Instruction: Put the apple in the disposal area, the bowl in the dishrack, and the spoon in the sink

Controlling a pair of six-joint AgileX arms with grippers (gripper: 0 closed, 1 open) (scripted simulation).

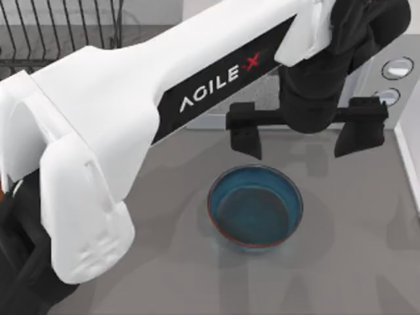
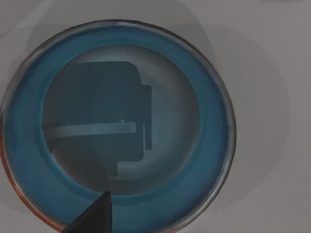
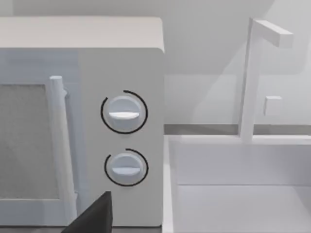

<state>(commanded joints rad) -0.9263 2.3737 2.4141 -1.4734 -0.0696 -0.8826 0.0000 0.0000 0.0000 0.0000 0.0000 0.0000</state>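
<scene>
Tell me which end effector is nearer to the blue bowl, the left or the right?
The left. The left end effector hangs open just above the bowl, by its far rim. The right end effector faces the microwave and the sink, away from the bowl.

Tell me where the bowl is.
In the top view the bowl sits on the grey table, right of centre, directly below the left gripper, in front of the microwave.

Bowl (image 1: pixel 255 208): one, blue. Microwave (image 3: pixel 82 121): one, white, behind the bowl, bearing two dials (image 3: pixel 124 112). Dishrack (image 1: pixel 59 33): one, left of the microwave. Sink (image 3: pixel 238 184): one, right of the microwave, with one faucet (image 3: pixel 252 77).
</scene>
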